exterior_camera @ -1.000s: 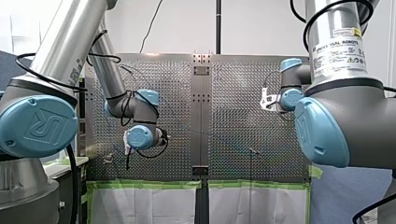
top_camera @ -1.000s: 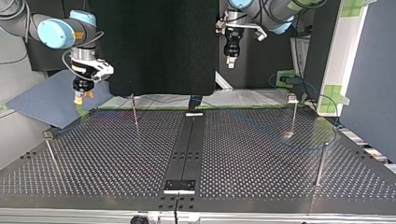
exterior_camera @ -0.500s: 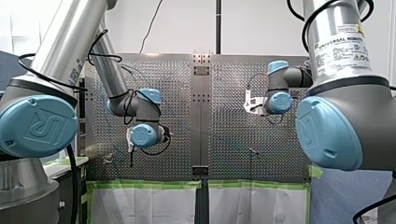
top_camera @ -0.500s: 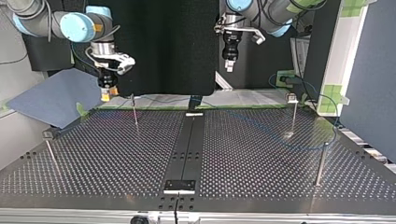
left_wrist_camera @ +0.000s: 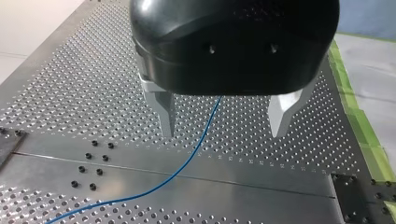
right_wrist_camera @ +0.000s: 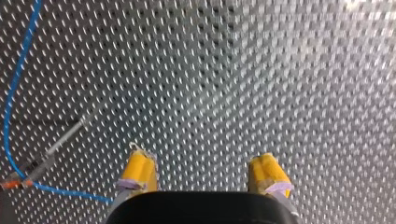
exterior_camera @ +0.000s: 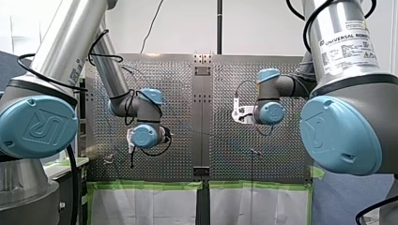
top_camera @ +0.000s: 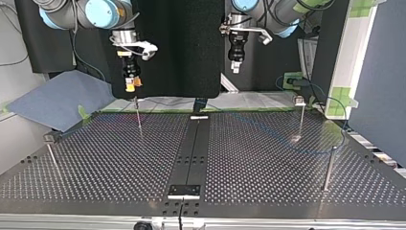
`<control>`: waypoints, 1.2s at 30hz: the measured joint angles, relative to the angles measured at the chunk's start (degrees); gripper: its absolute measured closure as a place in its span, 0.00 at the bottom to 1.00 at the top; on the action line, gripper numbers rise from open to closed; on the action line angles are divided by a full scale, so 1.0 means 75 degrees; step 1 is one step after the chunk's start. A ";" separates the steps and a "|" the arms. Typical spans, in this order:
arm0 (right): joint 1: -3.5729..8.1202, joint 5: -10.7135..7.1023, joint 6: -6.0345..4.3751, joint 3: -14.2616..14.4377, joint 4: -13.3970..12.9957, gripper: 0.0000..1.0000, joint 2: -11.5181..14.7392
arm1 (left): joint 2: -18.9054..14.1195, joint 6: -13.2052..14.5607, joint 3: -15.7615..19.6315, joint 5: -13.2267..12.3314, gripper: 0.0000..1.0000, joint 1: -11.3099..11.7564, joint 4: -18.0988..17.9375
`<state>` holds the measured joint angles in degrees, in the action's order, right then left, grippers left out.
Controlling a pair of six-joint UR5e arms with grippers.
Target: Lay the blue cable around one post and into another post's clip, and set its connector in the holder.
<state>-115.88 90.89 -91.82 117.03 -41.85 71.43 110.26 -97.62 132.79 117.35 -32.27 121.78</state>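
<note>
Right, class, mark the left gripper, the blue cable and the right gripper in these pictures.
left gripper (left_wrist_camera: 223, 134): left wrist view, midway between its fingertips.
blue cable (left_wrist_camera: 184, 162): left wrist view, the middle of its visible run, ahead of that gripper.
right gripper (right_wrist_camera: 201, 163): right wrist view, midway between its yellow-padded fingertips.

1. Bright, even room light; the white wall (exterior_camera: 187, 23) glows beyond the table (exterior_camera: 178, 75).
2. Soft glare streaks the table's perforated metal.
3. The black panel (top_camera: 167, 48) looks dim and flat.
</note>
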 joint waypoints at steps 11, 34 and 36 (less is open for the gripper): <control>-0.0718 0.0286 0.0325 -0.0138 -0.0139 0.00 -0.0520 | 0.0003 -0.0026 -0.0001 0.0071 0.00 0.0041 -0.0020; -0.2270 0.1083 0.0276 -0.0282 -0.0232 0.00 -0.0885 | 0.0000 -0.0272 -0.0003 0.0242 0.00 0.0050 0.0065; -0.2384 0.1087 0.0268 -0.0287 -0.0242 0.00 -0.0885 | 0.0000 -0.0272 -0.0012 0.0246 0.00 0.0053 0.0065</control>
<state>-133.76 99.04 -89.81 114.88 -43.66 64.79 110.26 -99.66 132.69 119.19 -31.87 122.27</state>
